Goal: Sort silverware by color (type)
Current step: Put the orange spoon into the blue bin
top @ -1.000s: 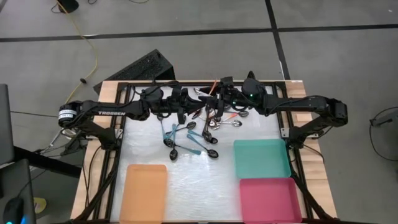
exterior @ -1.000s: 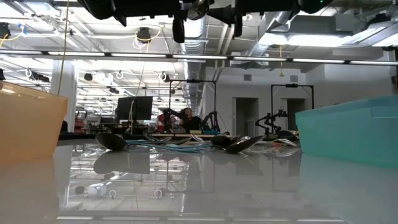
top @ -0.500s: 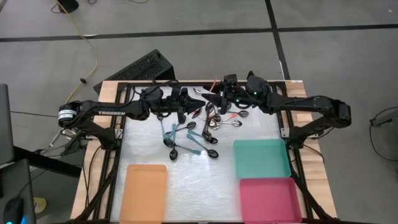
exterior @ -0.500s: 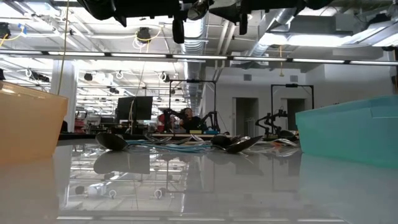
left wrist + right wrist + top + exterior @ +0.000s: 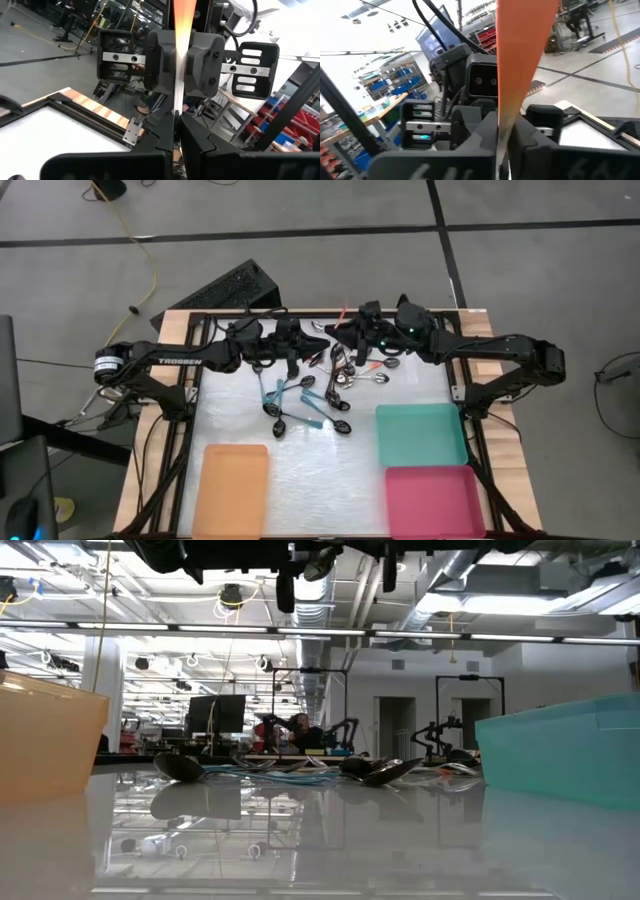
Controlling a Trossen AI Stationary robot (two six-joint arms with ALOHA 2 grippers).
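Lying bare — orange tray (image 5: pixel 235 489), teal tray (image 5: pixel 421 434), pink tray (image 5: pixel 434 501).

The only text that can be read is the white brand lettering "TROSSEN" on the dark upper link of the left arm (image 5: pixel 178 361), seen from above at about nine o'clock of the white desk (image 5: pixel 330 470). The letters run along the length of the link. A round white label (image 5: pixel 107 365) sits on the joint at that arm's outer end, but its print is too small to make out. No other words, numbers or signs can be read in any view.
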